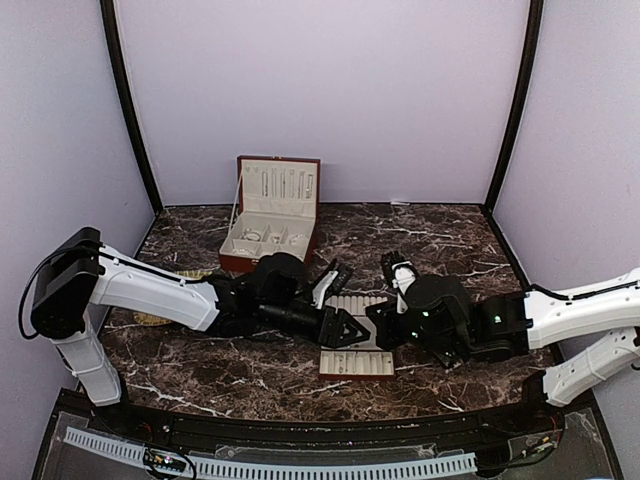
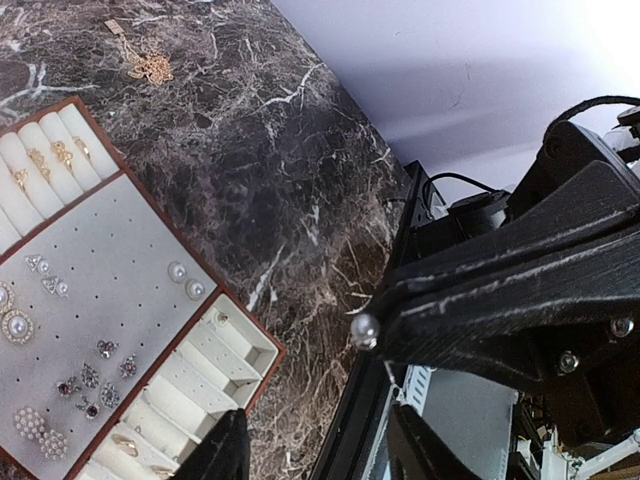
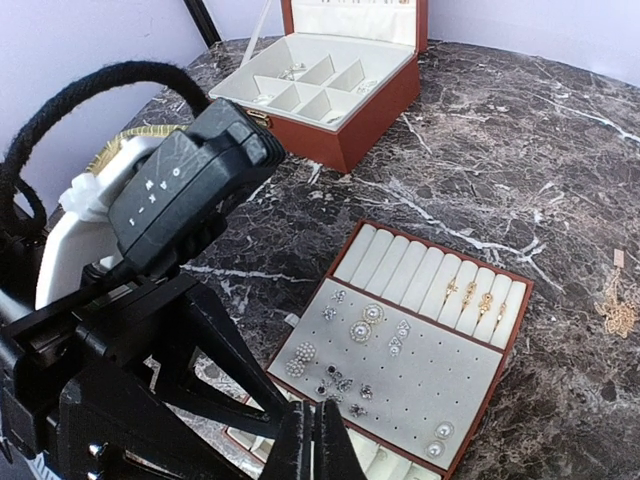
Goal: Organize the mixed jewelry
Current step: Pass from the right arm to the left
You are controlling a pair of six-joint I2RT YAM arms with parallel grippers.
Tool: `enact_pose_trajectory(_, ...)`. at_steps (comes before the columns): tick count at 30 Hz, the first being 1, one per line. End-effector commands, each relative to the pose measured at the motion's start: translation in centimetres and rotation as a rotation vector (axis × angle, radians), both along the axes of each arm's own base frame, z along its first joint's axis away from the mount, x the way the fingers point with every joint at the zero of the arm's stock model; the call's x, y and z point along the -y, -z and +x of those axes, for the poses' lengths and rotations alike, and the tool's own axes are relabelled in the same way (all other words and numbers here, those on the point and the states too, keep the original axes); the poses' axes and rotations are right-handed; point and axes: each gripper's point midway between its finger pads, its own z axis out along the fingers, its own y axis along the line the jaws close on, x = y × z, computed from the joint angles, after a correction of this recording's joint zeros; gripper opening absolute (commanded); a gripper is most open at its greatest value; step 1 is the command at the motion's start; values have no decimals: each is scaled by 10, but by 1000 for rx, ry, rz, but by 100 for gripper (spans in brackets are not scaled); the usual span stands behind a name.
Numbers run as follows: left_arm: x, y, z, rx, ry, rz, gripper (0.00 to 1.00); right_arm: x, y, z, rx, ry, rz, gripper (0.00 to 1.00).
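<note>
The box point(image 1: 300, 172) sits open at the back left of the table point(image 2: 280, 180). In front of it the left end effector point(image 2: 318, 435) hangs with its fingers parted and nothing between them, just beside the tray point(image 2: 130, 230). The tray already holds rings point(image 2: 50, 158) and studs point(image 2: 95, 380), with two pearls point(image 2: 178, 272) among them.

To the right, the right end effector point(image 3: 313, 425) is clenched on a pearl stud point(image 2: 364, 330), close by the tray and raised off it. I'd guess this one is bound for the tray, next to those pearls. To do that well, the pinch should hold firm and the stud come over a free hole. Then it should go down straight and slow — but first the left end effector should take it, before the right lets go.

A gold necklace point(image 2: 150, 68) lies loose on the table, well apart from the tray — not yet sorted, by the look of it.
</note>
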Motion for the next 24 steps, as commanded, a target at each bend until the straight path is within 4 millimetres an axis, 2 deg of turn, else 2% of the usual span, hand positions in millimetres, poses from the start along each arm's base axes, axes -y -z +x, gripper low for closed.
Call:
enact_pose_trajectory(1,10,-22,-1,25,20,-63,49,-11,-15,2,20,-22,46,0)
enact_pose_trajectory(8,9,-28,2,48,4,-79,48,-15,-12,0,8,-38,45,0)
enact_pose_trajectory(14,8,-29,5,57,-10,-79,41,-18,-11,-2,3,-59,49,0)
enact_pose_trajectory(18,7,-31,6,67,-18,-80,34,-19,-8,-4,-4,-70,45,0)
enact_pose_trajectory(24,7,-31,6,68,-16,-81,14,-20,-4,-7,-12,-91,37,0)
